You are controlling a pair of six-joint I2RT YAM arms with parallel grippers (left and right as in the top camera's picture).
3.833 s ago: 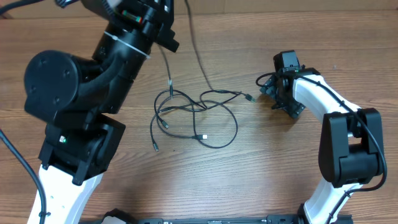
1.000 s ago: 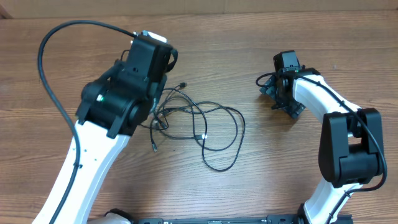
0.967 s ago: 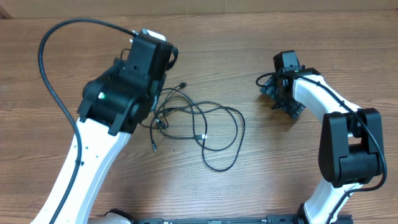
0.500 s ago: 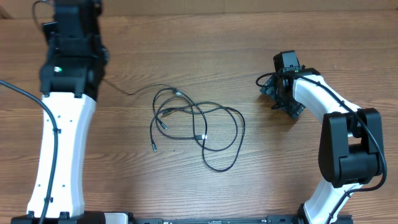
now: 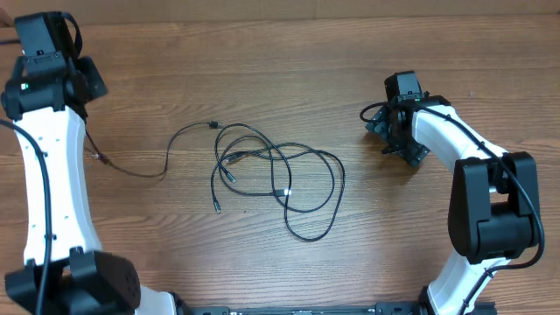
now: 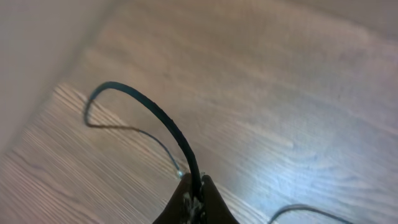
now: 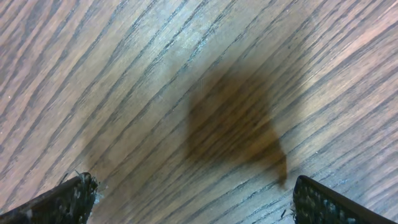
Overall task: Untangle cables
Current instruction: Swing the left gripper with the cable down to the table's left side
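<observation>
**Cables on table, one strand pinched by left hand**

Cables (image 5: 280, 166) lie near the middle of the wooden table (image 5: 289, 52), seen from overhead as a loose tangle of thin black loops crossing one another. Several small plug ends show among the loops and at the tangle's left edge. One strand (image 5: 166, 159) lies to the left of the tangle. Its plug end rests just beside the upper-left loop; whether the two touch cannot be told. From there the strand curves down and leftward across bare wood, then rises toward the left arm (image 5: 48, 166) and disappears under it.

The left arm stretches along the table's left side, its black wrist at the far left corner. In the left wrist view, the left hand (image 6: 196, 190) has its fingers pressed together on the strand, which arcs up and away from the fingertips and then trails down to the wood.

The right hand (image 7: 189, 186) sits at the right of the table, well apart from the tangle. Its fingers are spread wide, one at each lower corner of the right wrist view. Between them only wood grain and a dark shadow appear.
</observation>
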